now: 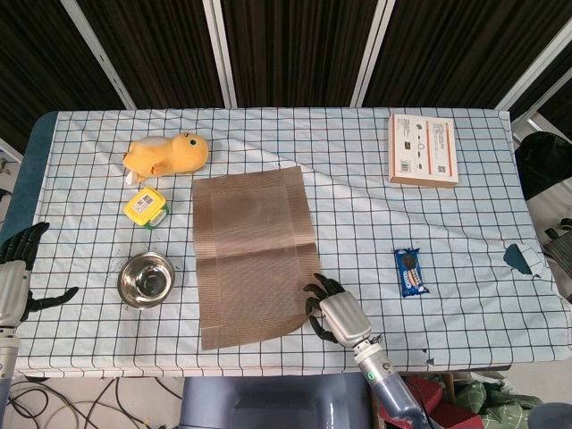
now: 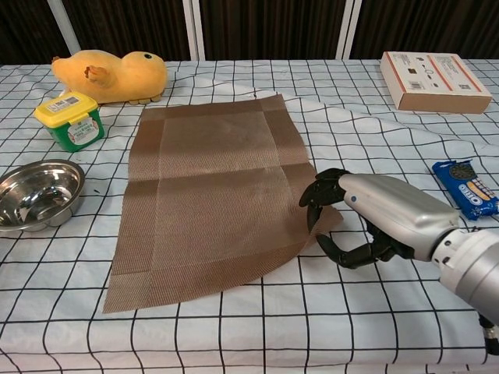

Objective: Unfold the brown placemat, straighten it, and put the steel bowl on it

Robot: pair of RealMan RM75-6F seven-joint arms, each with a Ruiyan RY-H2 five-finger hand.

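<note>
Brown placemat [image 2: 210, 195] unfolded, lying slightly askew. Near right corner pinched by right hand [image 2: 366, 222]. Steel bowl [image 2: 35, 193] left of placemat, unplaced. Left hand [image 1: 16, 273] spread, empty.

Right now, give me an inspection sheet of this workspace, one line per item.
Surface: checked tablecloth, wrinkled beside the mat.
Job's things: brown placemat unfolded and flat, slightly askew; steel bowl upright on the cloth to its left, apart from it.
Clutter: yellow plush toy; yellow-lidded green tub; printed box; blue biscuit pack.
Hands: right hand pinches the mat's near right corner; left hand at the table's left edge, fingers spread, holding nothing.
Cables: a few on the floor at lower left.
Surroundings: dark panelled wall behind the table.
</note>
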